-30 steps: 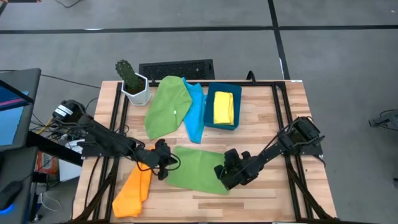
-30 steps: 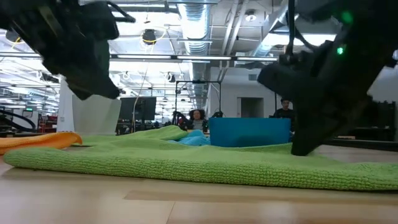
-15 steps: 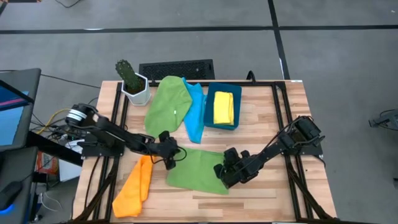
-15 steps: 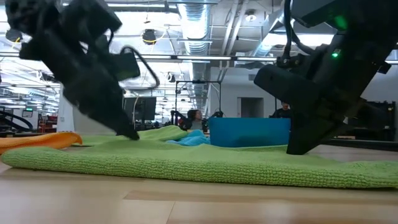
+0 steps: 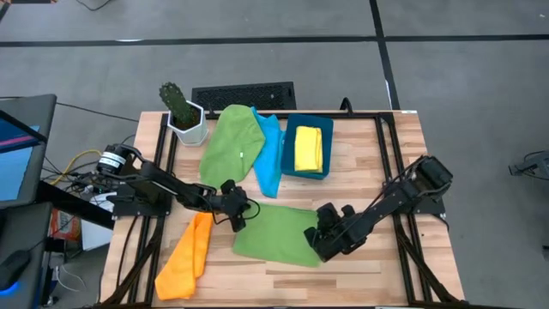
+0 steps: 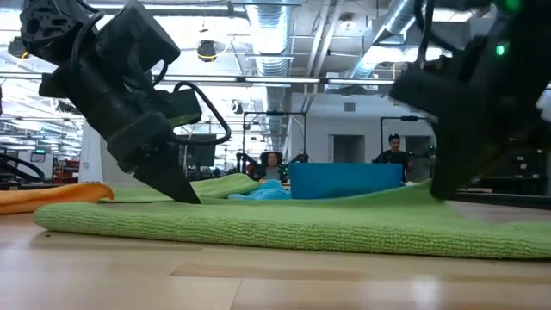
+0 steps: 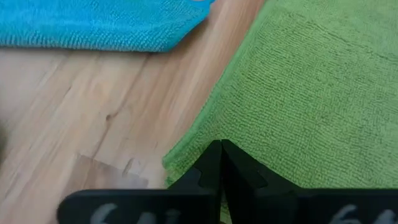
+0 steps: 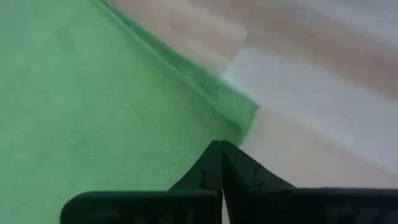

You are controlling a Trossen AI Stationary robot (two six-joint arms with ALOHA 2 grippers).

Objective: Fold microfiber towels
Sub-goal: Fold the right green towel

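The left tool (image 5: 238, 217) and right tool (image 5: 324, 245) are both clenched, the left just resting on and the right pinching opposite edges of the green towel (image 5: 276, 233) lying flat on the surface (image 5: 377, 172). One yellow towel (image 5: 308, 148) sits folded; the rest seem unfolded.

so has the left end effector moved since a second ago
Yes. The left end effector has travelled along the table toward the blue bin, and is now at the near green towel's corner, clear of the orange towel.

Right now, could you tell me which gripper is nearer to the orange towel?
The left gripper: it sits at the green towel's corner just beside the orange towel. The right gripper is at the green towel's opposite edge, farther away.
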